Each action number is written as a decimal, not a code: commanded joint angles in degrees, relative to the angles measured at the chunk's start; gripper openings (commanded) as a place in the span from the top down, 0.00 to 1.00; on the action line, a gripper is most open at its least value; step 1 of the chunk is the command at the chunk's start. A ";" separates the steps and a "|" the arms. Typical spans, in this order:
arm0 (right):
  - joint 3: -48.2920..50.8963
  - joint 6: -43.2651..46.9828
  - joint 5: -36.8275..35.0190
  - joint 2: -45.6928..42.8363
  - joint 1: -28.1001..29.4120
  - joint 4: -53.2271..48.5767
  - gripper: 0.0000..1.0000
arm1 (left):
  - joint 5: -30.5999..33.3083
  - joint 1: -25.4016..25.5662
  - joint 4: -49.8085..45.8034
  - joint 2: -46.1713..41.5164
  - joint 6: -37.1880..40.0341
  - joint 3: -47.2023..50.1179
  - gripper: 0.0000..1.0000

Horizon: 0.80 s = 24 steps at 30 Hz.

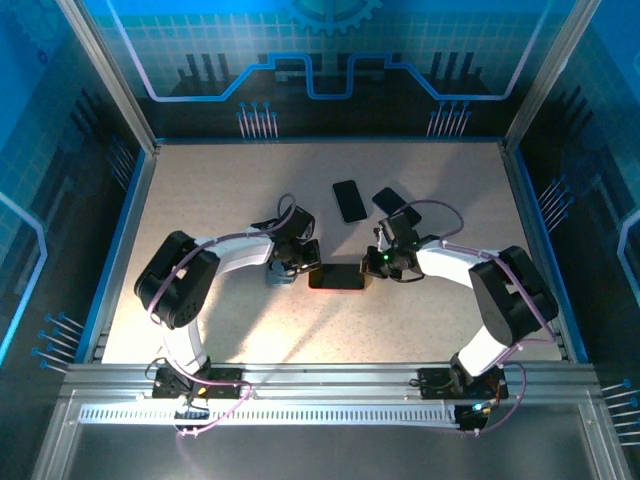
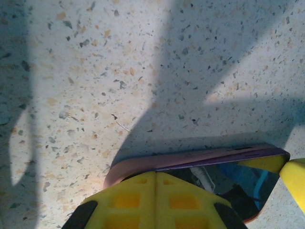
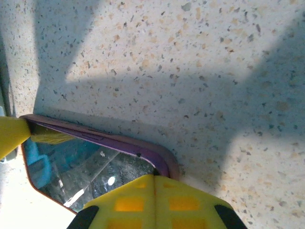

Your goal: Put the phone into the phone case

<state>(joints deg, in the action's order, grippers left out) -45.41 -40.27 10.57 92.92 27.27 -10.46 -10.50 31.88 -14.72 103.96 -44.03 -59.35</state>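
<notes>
Left gripper (image 2: 155, 186): yellow pads pressed together, nothing between them, tips down on one end of the glossy black-glass phone (image 2: 224, 186).

Right gripper (image 3: 153, 188): same, pads together, pinching nothing, tips on the opposite end by a rounded corner.

The phone lies flat on the speckled beige tabletop (image 1: 220, 190), directly between your two tips. It sits inside the soft purple phone case (image 3: 119, 139), whose lip wraps the glass edge just ahead of each tip. Can't tell whether every corner is snapped in.

Risks, my read:
- The tips rest on slick glass. Push down at an angle and a tip may skate off the end and shove the phone sideways.
- Press harder on one end than the other and the far corner could lever up out of the lip; the case is soft, so it may peel instead of seating.
- If you drive both tips inward along the phone, the case could buckle between them.
- Just beyond the right gripper lie a dark flat slab (image 1: 349, 200) and a second dark slab (image 1: 392, 200). The second is close to that wrist and its cable, so a careless lift-out could clip it.
</notes>
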 commanded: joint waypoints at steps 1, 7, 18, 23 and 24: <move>0.91 1.63 -3.50 -0.74 4.39 -15.25 1.00 | 0.68 1.31 -3.07 5.27 0.60 0.87 0.97; -12.59 7.86 -2.82 -5.78 0.59 -24.74 1.00 | 0.57 1.34 -3.23 5.72 1.39 0.11 0.97; -22.11 14.07 2.07 4.71 -3.09 -26.60 1.00 | 2.28 1.26 -4.03 2.31 0.52 1.21 0.97; -22.36 14.78 4.36 8.39 -3.10 -26.02 1.00 | 3.01 1.17 -5.61 0.21 0.95 1.56 0.97; -22.31 14.71 4.32 8.78 -3.10 -26.02 1.00 | 3.03 1.18 -5.64 -0.01 0.96 1.73 0.97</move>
<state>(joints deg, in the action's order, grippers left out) -66.85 -26.89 12.60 100.62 24.62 -34.81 -9.47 32.49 -14.87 103.96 -43.55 -59.99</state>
